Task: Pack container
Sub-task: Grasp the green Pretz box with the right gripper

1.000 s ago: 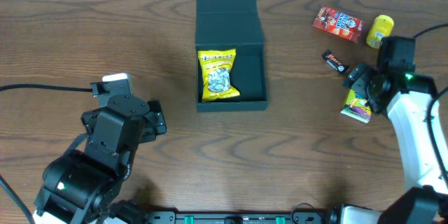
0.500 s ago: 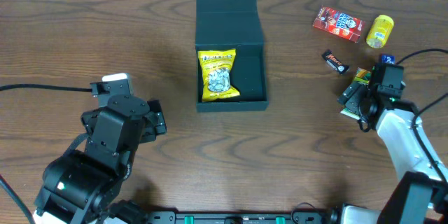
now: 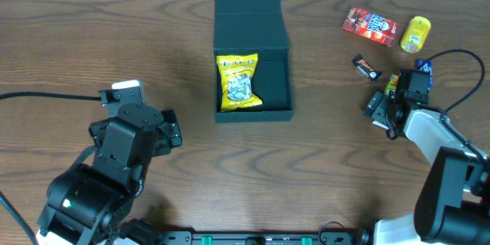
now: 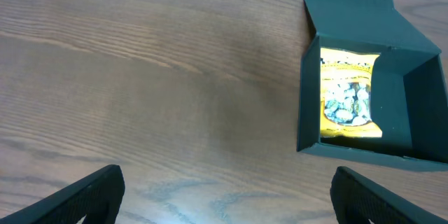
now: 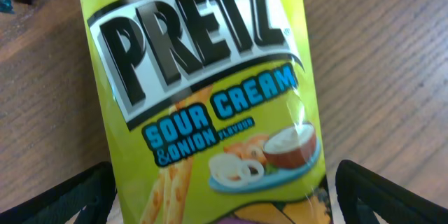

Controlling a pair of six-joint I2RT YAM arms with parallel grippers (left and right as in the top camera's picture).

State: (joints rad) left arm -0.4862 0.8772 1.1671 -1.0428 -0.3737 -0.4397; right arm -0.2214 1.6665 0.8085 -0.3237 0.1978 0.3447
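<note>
STATUS: dark charcoal square cardboard box [image 3: 253,115] centre-rear, lid open, yellow foil snack bag [image 3: 240,83] packed | LEFT gripper [image 4: 234,199] released, idle | RIGHT gripper [image 3: 381,112] released over yellow-green Pretz pack [image 5: 210,98] | REMAINING: red carton [image 3: 369,25], others unpacked

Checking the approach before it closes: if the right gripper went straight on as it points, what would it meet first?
The yellow-green Pretz pack on the table, centred between the right gripper's open fingers in the wrist view; depth is unclear.

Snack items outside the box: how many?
5: red pack far right, yellow tub beside it, dark bar below, Pretz pack under the right gripper, blue pack just behind it. The arm may hide more.
</note>
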